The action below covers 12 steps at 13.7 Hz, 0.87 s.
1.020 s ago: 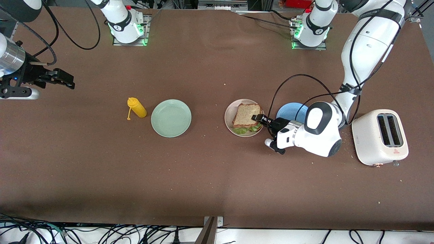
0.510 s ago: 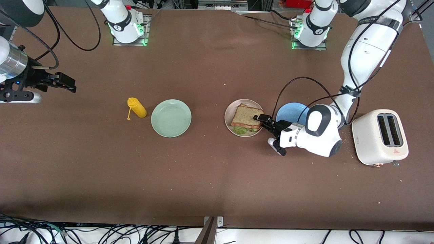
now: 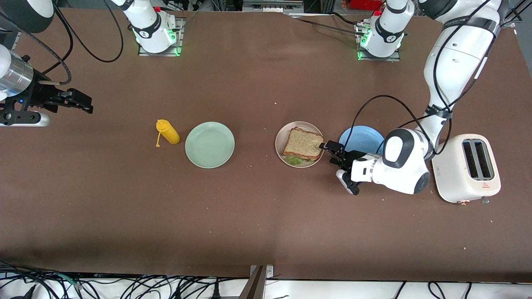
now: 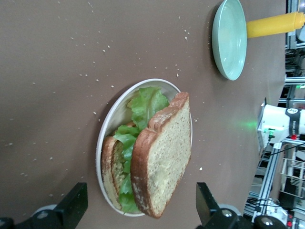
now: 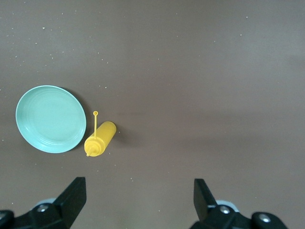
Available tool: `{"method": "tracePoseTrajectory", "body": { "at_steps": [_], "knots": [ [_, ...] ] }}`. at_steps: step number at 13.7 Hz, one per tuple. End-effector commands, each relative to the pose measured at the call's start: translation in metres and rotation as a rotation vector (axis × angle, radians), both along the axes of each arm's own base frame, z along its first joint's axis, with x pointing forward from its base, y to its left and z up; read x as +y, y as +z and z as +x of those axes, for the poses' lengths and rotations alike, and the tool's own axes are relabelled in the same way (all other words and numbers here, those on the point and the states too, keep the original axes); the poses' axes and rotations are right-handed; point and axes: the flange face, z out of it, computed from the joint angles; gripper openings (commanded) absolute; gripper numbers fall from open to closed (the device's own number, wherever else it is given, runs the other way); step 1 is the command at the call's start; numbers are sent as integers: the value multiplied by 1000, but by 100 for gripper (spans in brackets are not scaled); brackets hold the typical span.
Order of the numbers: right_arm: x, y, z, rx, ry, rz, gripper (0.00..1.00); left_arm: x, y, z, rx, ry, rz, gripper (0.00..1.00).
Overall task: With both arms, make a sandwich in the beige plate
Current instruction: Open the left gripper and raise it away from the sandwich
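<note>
The sandwich (image 3: 303, 144) lies on the beige plate (image 3: 279, 143): a speckled brown top slice (image 4: 164, 152) over green lettuce (image 4: 143, 102) and a lower slice (image 4: 110, 164). The top slice sits askew and overhangs the plate's rim (image 4: 107, 126). My left gripper (image 3: 333, 153) is low beside the plate, on the side toward the left arm's end. It is open, its fingers (image 4: 74, 206) apart from the bread and holding nothing. My right gripper (image 3: 81, 103) waits open and empty over the right arm's end of the table.
A mint-green plate (image 3: 210, 144) and a lying yellow squeeze bottle (image 3: 168, 132) sit toward the right arm's end. A blue plate (image 3: 360, 136) lies partly under the left wrist. A white toaster (image 3: 465, 167) stands next to it at the left arm's end.
My left gripper opened and let go of the top bread slice, which now rests on the lettuce. The gripper drew back from the plate toward the toaster. The right arm barely moved.
</note>
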Motion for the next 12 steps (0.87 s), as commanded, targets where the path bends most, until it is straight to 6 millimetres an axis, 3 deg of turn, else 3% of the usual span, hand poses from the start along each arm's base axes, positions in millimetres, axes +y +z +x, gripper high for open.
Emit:
{"method": "tracePoseTrajectory", "body": {
  "at_steps": [1,6,9,12],
  "knots": [
    [2,7,2,-9,-3,15,100,14,56,2,-29,14,121,100],
    [1,6,3,-9,-8,11,100,50,157,-1,-139,20,373,100],
    [0,7,4,-23,-10,8,100,56,236,-8,-186,120,602,100],
    [-3,8,5,-29,-13,11,100,59,288,-21,-268,187,730,100]
  ]
}}
